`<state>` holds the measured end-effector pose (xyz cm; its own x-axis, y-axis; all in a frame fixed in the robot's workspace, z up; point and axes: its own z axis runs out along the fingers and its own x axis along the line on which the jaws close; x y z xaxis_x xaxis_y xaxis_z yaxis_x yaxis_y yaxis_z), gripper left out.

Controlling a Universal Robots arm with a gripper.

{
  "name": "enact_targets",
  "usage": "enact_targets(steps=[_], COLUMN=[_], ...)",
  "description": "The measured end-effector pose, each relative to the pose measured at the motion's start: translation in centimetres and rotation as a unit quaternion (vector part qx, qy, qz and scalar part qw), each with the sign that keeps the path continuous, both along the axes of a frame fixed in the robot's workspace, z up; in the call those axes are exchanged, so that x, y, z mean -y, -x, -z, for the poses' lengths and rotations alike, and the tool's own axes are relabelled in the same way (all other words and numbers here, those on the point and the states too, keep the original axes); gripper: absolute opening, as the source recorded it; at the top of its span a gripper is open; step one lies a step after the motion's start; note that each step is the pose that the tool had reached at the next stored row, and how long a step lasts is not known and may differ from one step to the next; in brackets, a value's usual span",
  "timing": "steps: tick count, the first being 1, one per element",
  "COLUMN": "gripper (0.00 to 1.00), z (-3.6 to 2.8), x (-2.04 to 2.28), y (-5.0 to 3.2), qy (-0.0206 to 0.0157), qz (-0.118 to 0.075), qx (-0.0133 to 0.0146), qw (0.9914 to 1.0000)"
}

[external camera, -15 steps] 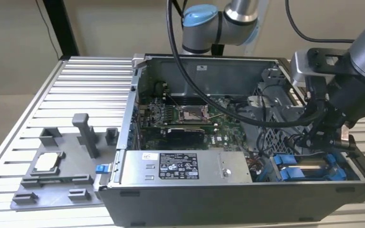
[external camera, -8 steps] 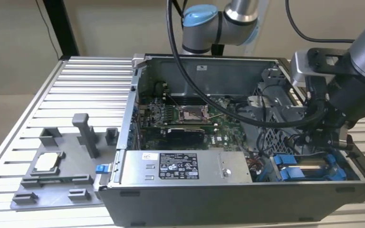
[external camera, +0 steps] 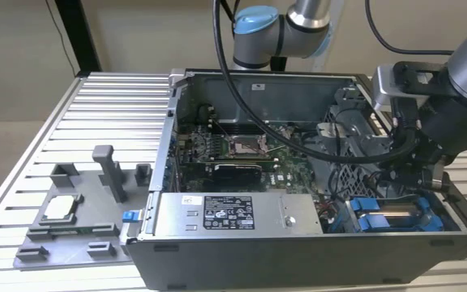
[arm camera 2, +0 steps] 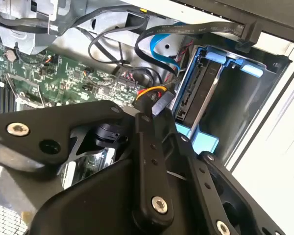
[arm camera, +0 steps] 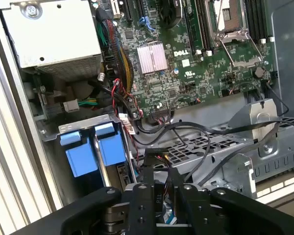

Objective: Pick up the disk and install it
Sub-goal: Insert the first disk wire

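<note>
Blue-framed, the disk [external camera: 397,214] sits half hidden in its bay at four o'clock in the exterior view; in both wrist views we see the fingers of the gripper [arm camera: 160,183] pinching a black plug [arm camera 2: 159,102].

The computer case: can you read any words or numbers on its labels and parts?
White label on the silver box: dense print and symbols, too small to read.
Small white sticker on the back wall of the case: too small to read.
Green circuit board: a short white maker's mark; the other markings are too small to read.
</note>
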<state>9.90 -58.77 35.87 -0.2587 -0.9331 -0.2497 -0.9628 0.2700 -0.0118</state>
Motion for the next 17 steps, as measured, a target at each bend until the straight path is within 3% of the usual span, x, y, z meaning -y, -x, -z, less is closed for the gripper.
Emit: enact_targets(steps=[4,7,11,12,15,16,17], gripper=[0.00,0.00,0.00,0.00,0.00,0.00,0.00], z=[-0.02,-0.01,-0.01,-0.01,-0.02,-0.02,-0.01], x=[0.00,0.01,0.01,0.01,0.01,0.01,0.01], y=[0.00,0.00,-0.03,-0.10,-0.33,-0.41,-0.49], qy=[0.0000,0.0034,0.0038,0.0049,0.0148,0.0192,0.0237], qz=[0.000,-0.001,-0.001,-0.001,-0.001,-0.001,-0.002], qx=[-0.0005,-0.0040,-0.0051,-0.0103,-0.0372,-0.0441,-0.0477], qw=[1.00000,0.99999,0.99998,0.99993,0.99920,0.99884,0.99858])
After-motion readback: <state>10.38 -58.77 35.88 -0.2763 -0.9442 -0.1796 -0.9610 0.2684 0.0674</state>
